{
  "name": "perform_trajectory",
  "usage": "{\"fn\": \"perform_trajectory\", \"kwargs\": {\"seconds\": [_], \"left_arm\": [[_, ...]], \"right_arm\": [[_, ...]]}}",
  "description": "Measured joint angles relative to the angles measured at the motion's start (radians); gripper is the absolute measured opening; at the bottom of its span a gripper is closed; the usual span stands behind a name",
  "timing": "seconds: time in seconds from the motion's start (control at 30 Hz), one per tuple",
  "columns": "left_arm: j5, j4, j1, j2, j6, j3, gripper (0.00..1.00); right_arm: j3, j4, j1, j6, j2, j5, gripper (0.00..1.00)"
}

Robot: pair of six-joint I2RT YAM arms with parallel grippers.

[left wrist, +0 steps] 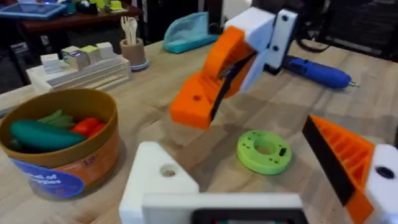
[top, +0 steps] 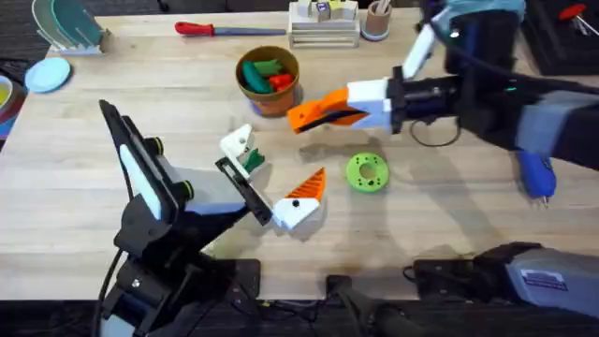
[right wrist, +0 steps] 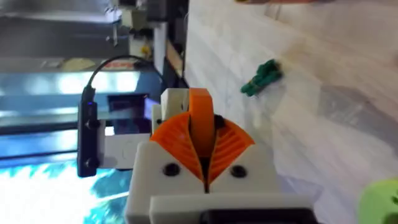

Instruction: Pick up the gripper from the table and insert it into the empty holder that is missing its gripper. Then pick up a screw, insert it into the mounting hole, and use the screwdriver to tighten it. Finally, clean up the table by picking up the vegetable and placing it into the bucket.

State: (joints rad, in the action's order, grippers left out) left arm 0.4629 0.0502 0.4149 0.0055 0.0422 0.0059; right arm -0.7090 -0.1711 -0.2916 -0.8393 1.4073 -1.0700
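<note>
The jaws of the right gripper (top: 314, 114) are clamped on the orange gripper wedge (right wrist: 200, 117), held in the air just above centre of the overhead frame, beside the bucket (top: 269, 80). The jaws of the left gripper (top: 274, 167) stand wide apart just below it: one finger carries an orange ribbed pad, while the other is the plain white holder (top: 238, 142), its mounting hole bare in the left wrist view. The vegetable (top: 251, 161) lies on the bench (top: 75, 178) just beside the holder, and a green disc (top: 367, 173) sits right of centre. The screwdriver (top: 535, 174) lies at the right edge, untouched. By this showing the wedge is picked up but not yet seated; the screw, the tightening and the vegetable's clearing into the bucket all remain.
</note>
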Motion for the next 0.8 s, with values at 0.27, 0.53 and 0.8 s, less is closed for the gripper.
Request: {"fn": "perform_trajectory", "kwargs": {"seconds": [0.27,0.53,0.8], "left_arm": [[0.08,0.0,0.0,0.0,0.0,0.0,0.991],[0.103,0.0,0.0,0.0,0.0,0.0,0.991],[0.102,0.0,0.0,0.0,0.0,0.0,0.991]], "right_arm": [[0.0,-0.174,-0.085,-0.174,0.129,-0.088,0.009],[0.0,-0.242,-0.119,-0.23,0.146,-0.106,0.009],[0.0,-0.279,-0.126,-0.257,0.146,-0.125,0.009]]}}
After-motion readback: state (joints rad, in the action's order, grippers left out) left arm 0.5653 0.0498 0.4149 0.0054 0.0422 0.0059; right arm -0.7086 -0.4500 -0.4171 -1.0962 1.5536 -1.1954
